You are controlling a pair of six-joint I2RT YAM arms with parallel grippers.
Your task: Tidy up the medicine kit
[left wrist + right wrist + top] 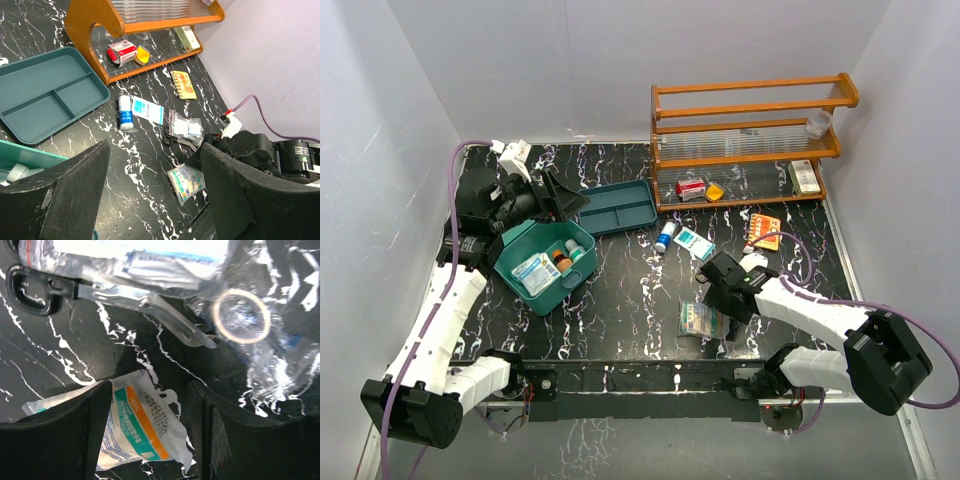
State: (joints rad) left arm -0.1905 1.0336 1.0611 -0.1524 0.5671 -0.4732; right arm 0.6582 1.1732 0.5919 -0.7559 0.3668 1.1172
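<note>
The teal-green medicine kit (515, 243) stands open at the left, holding a blue-white packet (532, 272) and small bottles (563, 260). My left gripper (560, 200) hovers open and empty by its far edge; the left wrist view shows its jaws (155, 150) wide apart above the table. My right gripper (722, 300) is low over the table at right, open. In the right wrist view a white sachet with teal and orange stripes (142, 430) lies between its fingers (150, 390), touching the left one. Black-handled scissors (35, 287) and a clear bag (150, 260) lie just beyond.
A shallow blue-teal divided tray (620, 207) lies behind the kit. An orange wooden rack (750, 130) at the back right holds small boxes. A blue-white bottle (665, 236), a flat blue-white packet (694, 243) and an orange card (763, 227) lie before it.
</note>
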